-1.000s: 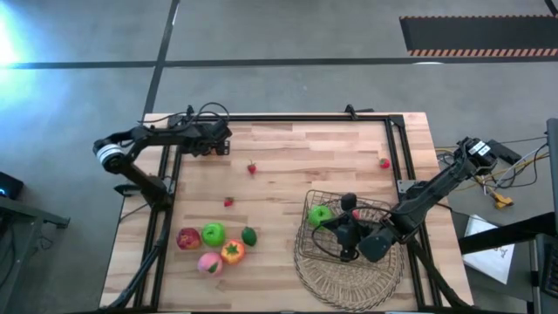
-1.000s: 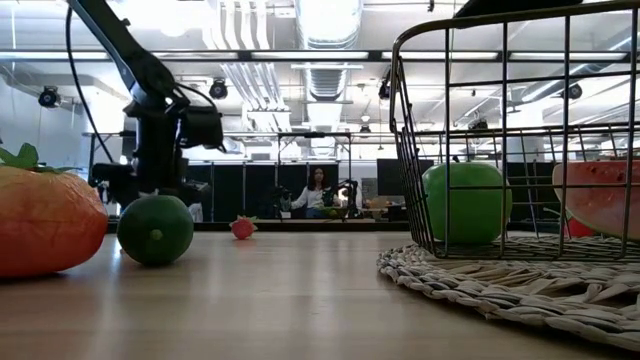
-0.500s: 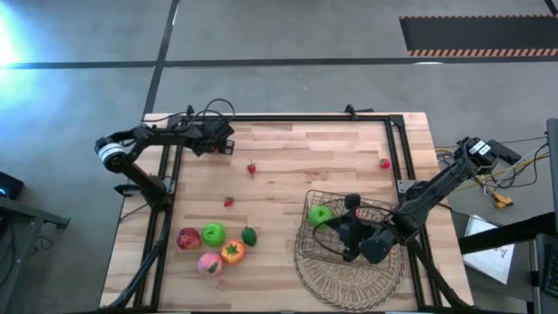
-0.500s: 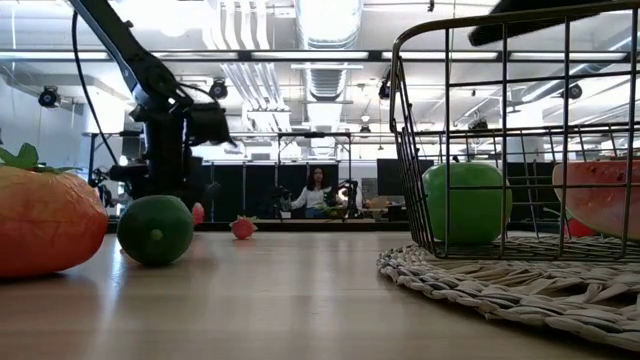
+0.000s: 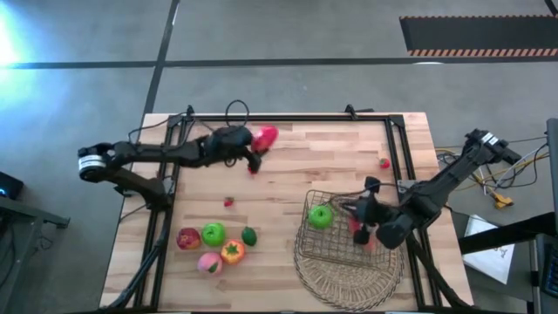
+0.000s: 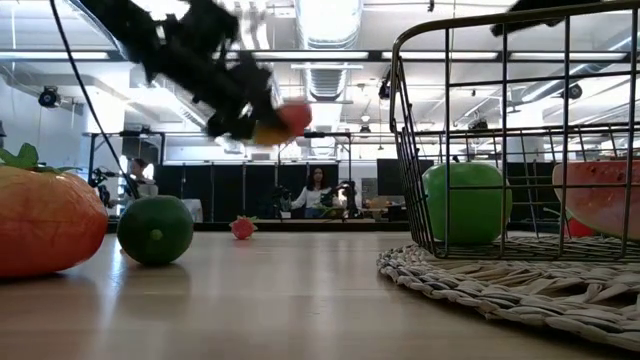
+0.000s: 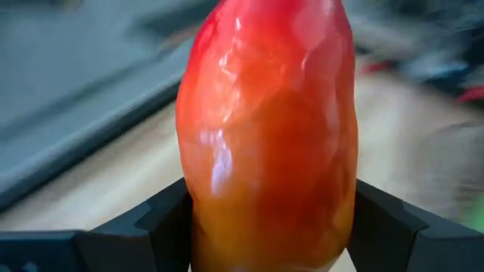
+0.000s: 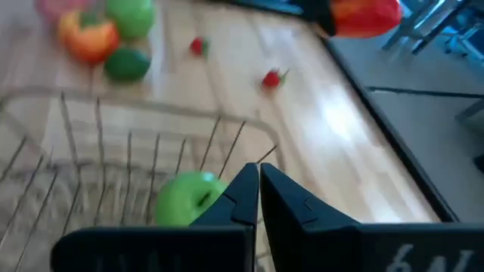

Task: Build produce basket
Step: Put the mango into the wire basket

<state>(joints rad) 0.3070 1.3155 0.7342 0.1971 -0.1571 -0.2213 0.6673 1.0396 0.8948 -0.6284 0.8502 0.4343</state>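
Note:
My left gripper hangs above the table's far middle, shut on a long reddish piece, which the right wrist view also shows as a reddish piece. My right gripper is shut and touches nothing, above the copper wire basket. Inside the basket lie a green apple and a red slice. The basket stands on a round woven mat. Near the left front lie a red apple, green apple, lime, peach and orange fruit. My left gripper pinches the long reddish piece between its two fingers, which lie on its two sides near its lower end. The fingers reach out toward the table's right. The piece is lifted clear of the table and sticks out past the fingertips.
Tiny red berries lie on the wood: one below the left gripper, one mid-table, one by the far right rail. A dark rail frames the table. Bare wood lies between the fruit cluster and the basket.
My left gripper has swung from the far left corner toward the table's right and risen, and the reddish piece now shows at its tip, clear of the table. My right gripper has moved a little above the basket toward the far side and the right edge.

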